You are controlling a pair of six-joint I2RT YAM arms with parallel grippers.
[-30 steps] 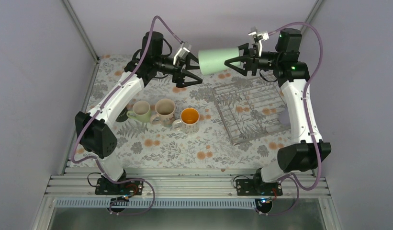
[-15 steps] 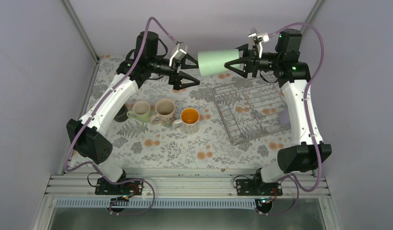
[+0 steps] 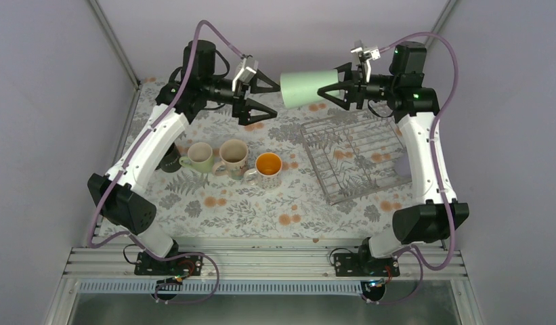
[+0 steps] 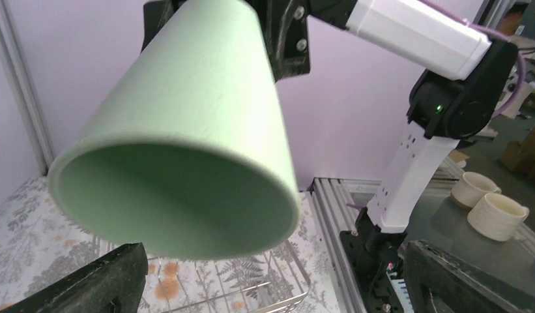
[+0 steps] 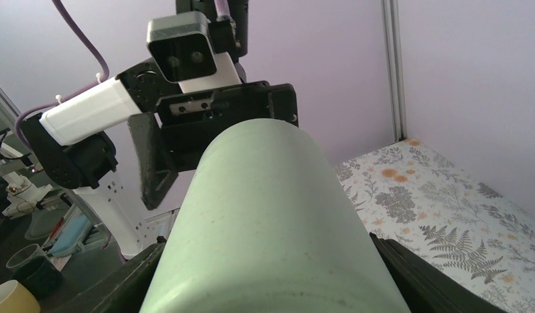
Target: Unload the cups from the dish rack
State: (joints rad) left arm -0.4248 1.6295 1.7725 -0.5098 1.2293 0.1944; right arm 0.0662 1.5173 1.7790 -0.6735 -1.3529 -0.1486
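Progress: four of six cups are out. Black mug (image 3: 170,161), pale green mug (image 3: 199,157), cream patterned mug (image 3: 233,154) and patterned mug with orange inside (image 3: 267,166) stand in a row on the floral table (image 3: 261,210), left of the silver wire dish rack (image 3: 349,196). Green tumbler (image 3: 305,88) hangs sideways over the far side, with the right gripper (image 3: 327,93) clamped on its narrow end. Left gripper (image 3: 275,97) faces its mouth, jaws spread, not touching. Lavender tumbler (image 3: 401,164) appears to lie at the rack's right side, partly hidden by the right arm.

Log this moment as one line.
right gripper: shut on green tumbler, held sideways midair, clear of dish rack | left gripper: open, facing tumbler's mouth, not touching
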